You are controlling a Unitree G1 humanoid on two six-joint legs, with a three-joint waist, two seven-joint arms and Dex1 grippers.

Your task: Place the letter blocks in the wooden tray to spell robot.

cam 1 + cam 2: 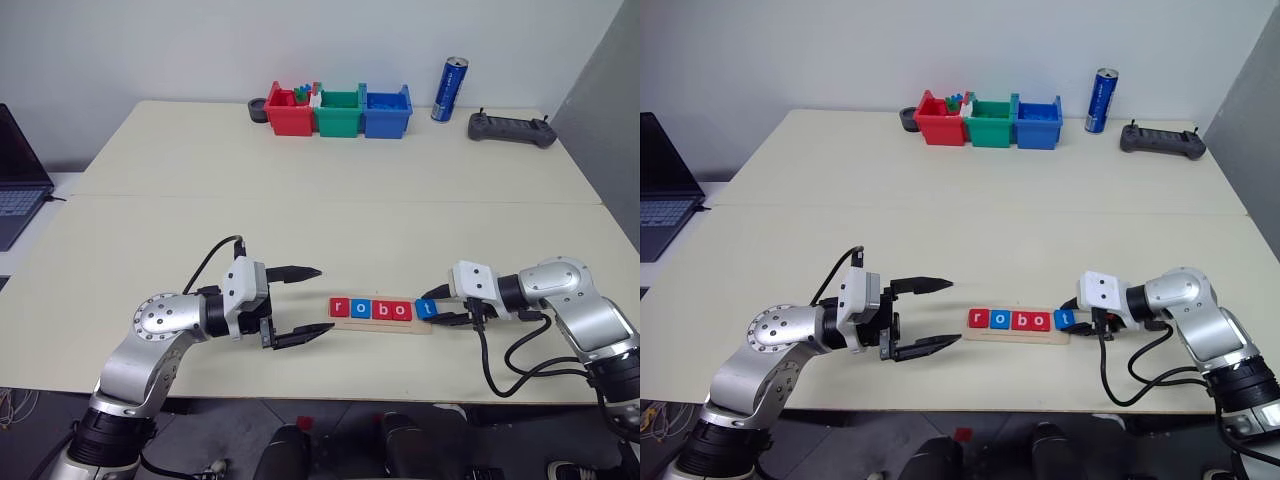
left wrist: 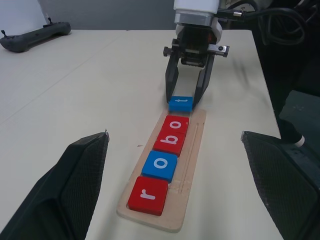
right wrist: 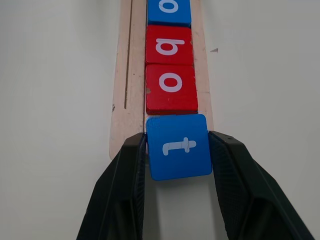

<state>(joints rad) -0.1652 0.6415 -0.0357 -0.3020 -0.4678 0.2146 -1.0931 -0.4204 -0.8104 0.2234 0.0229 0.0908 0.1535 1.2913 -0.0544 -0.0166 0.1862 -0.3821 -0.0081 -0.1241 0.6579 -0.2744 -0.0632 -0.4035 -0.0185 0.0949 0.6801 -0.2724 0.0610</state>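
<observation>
The wooden tray (image 1: 381, 322) lies near the front edge of the pale worktop (image 1: 330, 200), between the two arms. Four letter blocks sit in its recess in a touching row: a red r (image 1: 339, 307), a blue o (image 1: 360, 308), a red b (image 1: 381, 309) and a red o (image 1: 401, 310). The fifth, the blue t (image 3: 179, 145), is at the tray's right end, gripped from both sides by the right claw (image 3: 178, 150), whose black fingers (image 3: 125, 175) press against its edges. It seems to overhang the tray's end and sit a little tilted, though whether it rests in the recess is hard to tell.

The left claw (image 1: 308, 303) hovers just beside the tray's left end, spread wide and grasping nothing.

Along the far edge stand red (image 1: 289, 112), green (image 1: 339, 112) and blue (image 1: 387, 112) bins, a blue can (image 1: 449, 90) and a dark controller (image 1: 512, 128). A laptop (image 1: 20, 175) sits off to the left.
</observation>
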